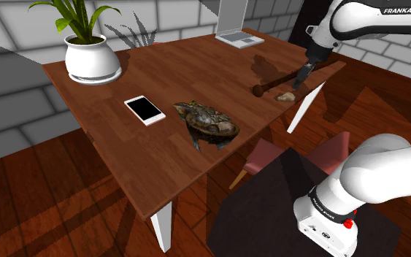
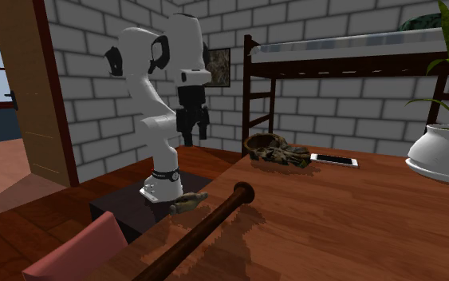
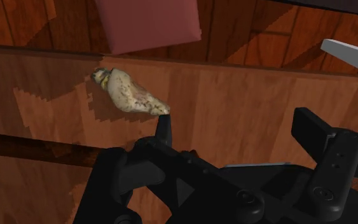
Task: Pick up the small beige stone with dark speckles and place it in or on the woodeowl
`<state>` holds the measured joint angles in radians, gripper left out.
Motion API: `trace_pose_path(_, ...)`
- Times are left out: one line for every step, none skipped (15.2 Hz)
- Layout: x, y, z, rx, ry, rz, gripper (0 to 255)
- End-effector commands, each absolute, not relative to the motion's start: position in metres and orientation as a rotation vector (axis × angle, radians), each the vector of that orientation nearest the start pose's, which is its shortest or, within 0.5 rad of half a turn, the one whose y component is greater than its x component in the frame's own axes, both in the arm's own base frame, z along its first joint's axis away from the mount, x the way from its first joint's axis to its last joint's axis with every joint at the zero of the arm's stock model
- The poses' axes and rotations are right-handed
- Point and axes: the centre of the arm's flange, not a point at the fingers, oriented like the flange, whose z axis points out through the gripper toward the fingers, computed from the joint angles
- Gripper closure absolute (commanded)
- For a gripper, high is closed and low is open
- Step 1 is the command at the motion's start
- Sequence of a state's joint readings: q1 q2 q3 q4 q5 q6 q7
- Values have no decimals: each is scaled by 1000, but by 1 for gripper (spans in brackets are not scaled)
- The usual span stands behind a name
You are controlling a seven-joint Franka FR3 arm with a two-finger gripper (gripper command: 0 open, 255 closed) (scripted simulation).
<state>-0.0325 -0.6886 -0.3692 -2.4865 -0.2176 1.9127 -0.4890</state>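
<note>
Plainly, your wrist view shows two fingers [image 3: 164,129] spread, empty, beside one stone [image 3: 130,94]; your shoulder view adds one carving [image 1: 207,124], well apart from it.

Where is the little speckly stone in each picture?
Shoulder view: the stone lies upper right, near the bat's knob.
Second exterior view: stone lower left of middle, at the table's edge.
Wrist view: stone just beyond a finger of the pincer.
Shared landmark: the reddish chair.

Stone [image 1: 285,96] just beside bat [image 2: 218,211] near table [image 1: 123,146] edge, carving [image 1: 206,122] well apart.
</note>
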Motion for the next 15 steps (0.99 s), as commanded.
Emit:
trace_pose_path(329, -196, 493, -3116, -382, -144, 0)
trace_pose_path(331, -208, 485, -3107, -398, -144, 0)
trace_pose_path(333, -220, 478, -3098, -413, -145, 0)
trace_pose_path(336, -232, 470, -3089, -428, -146, 0)
trace_pose_path(338, -243, 463, -3080, -444, -146, 0)
trace_pose_path(341, -255, 455, -3071, -459, -147, 0)
trace_pose_path(343, -266, 448, -3062, -474, -148, 0)
trace_pose_path(346, -278, 440, -3053, -489, -148, 0)
trace_pose_path(349, -289, 432, -3043, -504, -149, 0)
trace_pose_path(352, -301, 424, -3034, -518, -149, 0)
trace_pose_path(355, -311, 417, -3026, -531, -150, 0)
trace_pose_path(355, -310, 412, -3026, -531, -150, 0)
trace_pose_path(356, -310, 407, -3026, -531, -150, 0)
trace_pose_path(356, -309, 401, -3026, -531, -150, 0)
trace_pose_path(357, -309, 396, -3026, -531, -150, 0)
